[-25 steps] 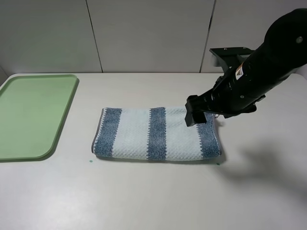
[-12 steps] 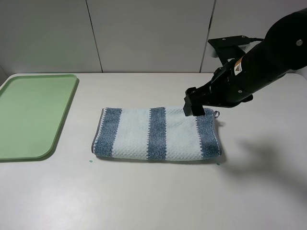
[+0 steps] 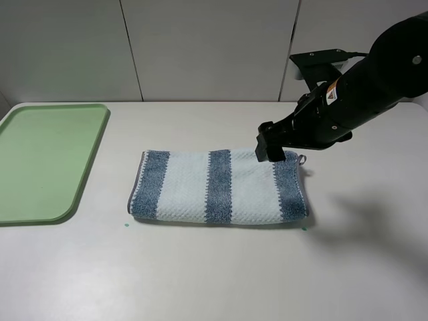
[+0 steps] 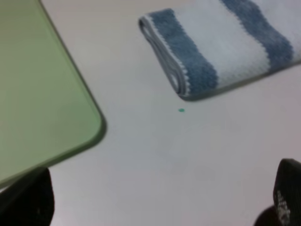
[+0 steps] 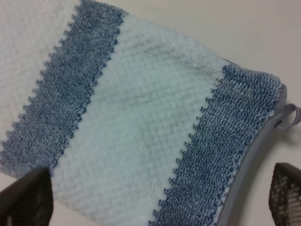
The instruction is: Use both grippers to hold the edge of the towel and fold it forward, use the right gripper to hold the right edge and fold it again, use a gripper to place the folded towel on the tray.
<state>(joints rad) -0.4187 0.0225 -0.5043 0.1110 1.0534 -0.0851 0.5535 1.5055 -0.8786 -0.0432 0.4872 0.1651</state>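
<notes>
The striped towel [image 3: 217, 186] lies folded on the white table, a long band with its doubled grey-hemmed end [image 4: 170, 75] toward the tray [image 3: 40, 160]. Its right edge [image 3: 294, 190] is a blue-grey stripe with a grey hem [image 5: 256, 155] and a small hang loop [image 5: 291, 115]. My right gripper [image 3: 269, 148] hovers open above the towel's back right part, clear of the cloth; in the right wrist view [image 5: 155, 200] its fingertips [image 5: 26, 197] stand wide apart over the stripes. My left gripper [image 4: 157, 200] is open over bare table near the tray's corner [image 4: 91, 127], holding nothing.
The pale-green tray sits at the table's left side, apart from the towel. A tiny green dot [image 3: 126, 225] marks the table by the towel's front left corner, another [image 3: 304, 228] by its front right corner. Grey wall panels stand behind.
The right gripper rose and drew back a little from the towel's right part, then held still. The towel has not moved.
</notes>
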